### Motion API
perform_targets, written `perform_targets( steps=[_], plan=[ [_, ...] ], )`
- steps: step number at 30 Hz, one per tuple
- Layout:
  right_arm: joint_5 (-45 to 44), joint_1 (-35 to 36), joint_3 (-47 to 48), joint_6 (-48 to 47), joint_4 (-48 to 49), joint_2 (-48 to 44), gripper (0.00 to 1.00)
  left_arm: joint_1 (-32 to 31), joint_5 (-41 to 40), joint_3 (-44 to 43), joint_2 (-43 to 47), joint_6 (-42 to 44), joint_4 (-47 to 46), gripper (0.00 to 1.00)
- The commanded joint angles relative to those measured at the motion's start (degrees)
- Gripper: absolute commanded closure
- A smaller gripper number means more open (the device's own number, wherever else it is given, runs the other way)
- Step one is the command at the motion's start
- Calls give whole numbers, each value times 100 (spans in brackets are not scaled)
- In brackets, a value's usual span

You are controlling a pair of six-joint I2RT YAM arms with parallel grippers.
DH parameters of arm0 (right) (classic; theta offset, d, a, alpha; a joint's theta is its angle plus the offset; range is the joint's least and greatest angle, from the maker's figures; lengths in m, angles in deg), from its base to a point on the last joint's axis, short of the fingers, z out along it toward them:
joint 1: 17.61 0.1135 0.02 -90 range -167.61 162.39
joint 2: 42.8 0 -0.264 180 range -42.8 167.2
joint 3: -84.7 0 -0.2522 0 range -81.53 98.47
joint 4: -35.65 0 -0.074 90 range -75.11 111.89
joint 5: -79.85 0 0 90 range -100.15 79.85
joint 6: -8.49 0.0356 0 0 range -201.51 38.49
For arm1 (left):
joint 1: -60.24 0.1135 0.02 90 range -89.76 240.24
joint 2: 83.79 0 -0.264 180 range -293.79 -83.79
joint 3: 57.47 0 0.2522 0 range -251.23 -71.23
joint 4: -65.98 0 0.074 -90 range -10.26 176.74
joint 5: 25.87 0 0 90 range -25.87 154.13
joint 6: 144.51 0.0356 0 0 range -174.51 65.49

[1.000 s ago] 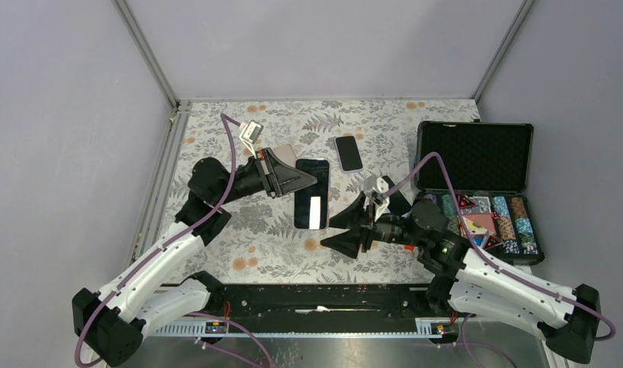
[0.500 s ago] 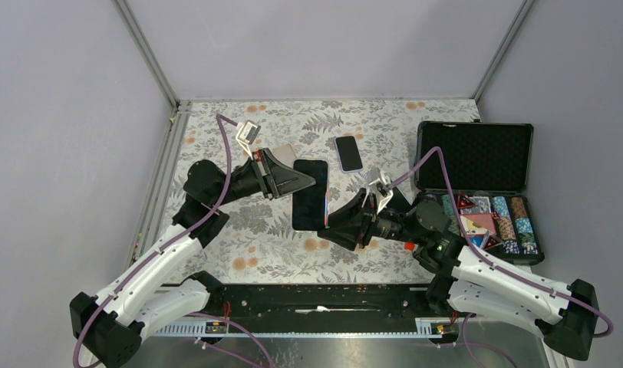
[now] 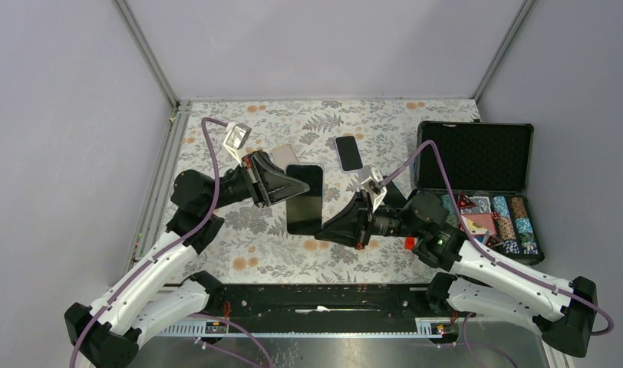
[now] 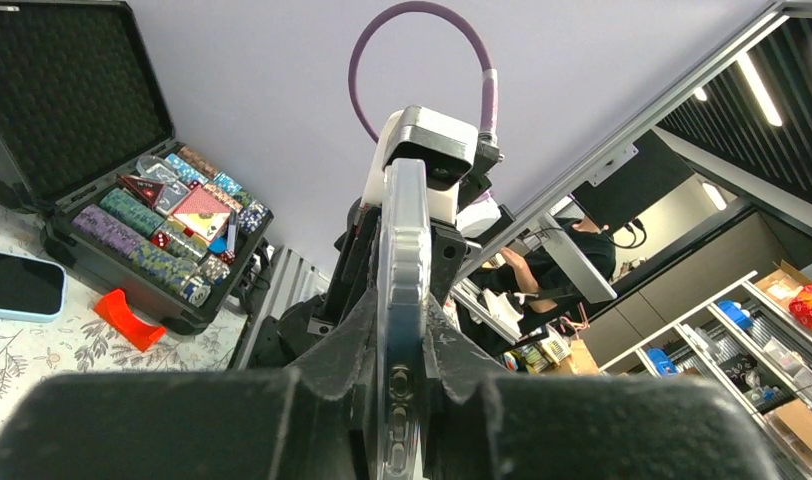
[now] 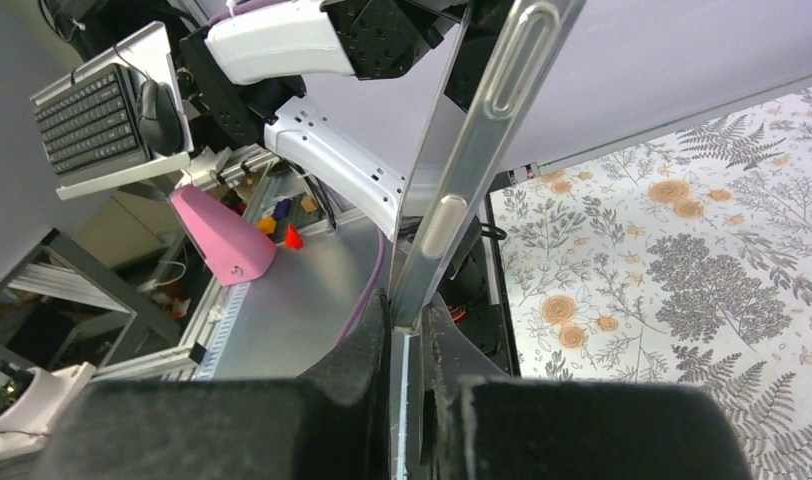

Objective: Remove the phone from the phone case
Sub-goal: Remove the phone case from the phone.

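I have the phone (image 3: 304, 199) held up off the table (image 3: 247, 245), well to the left of the chip box (image 3: 477, 157), with its screen facing the top camera. The left gripper (image 3: 295, 186) pinches the long side farther from the chip box, its jaws pressed onto front and back. My left wrist view shows the clear case (image 4: 402, 250) rim squeezed between the fingers (image 4: 347, 350). The right gripper (image 3: 327, 228) is clamped on the near corner on the chip-box side. Its wrist view shows the thin edge, with side buttons, running straight out from between the jaws.

As I judge it, the phone is a stiff, glass-faced slab, fairly heavy and slick. The case looks like soft clear plastic that should flex and peel at a corner. I'd want one gripper holding only the case lip and the other bearing on the phone body, since pinching through both layers locks them together. Glass won't forgive a drop, so I'd work low.

There is open table on the side away from the chip box and toward the arm bases. A second phone (image 3: 348, 152) lies farther back, between my load and the chip box lid. A beige slab (image 3: 284, 154) sits just behind the left gripper. Both are too far below to clip. The grippers are close together, so wrist twists need care.
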Motion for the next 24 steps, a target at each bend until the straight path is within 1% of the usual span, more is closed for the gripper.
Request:
perform_targets(
  steps=[1,7,12,16,24],
  plan=[
    [662,6,315,-1020,-487,2,100,45,-148,10,71,-536,-369,100],
    [1141,8,598,-2128,-1584,-14,100,41,-2,-99,-141,-553,-347,100],
    [1257,6,930,-2920,-2483,198,100,33,190,-210,-352,-570,-373,100],
    [1096,8,992,-3102,-2554,359,100,36,209,-229,-375,-575,-340,100],
    [472,6,1032,-3019,-2443,613,100,33,205,-204,-358,-692,-322,100]
  ],
)
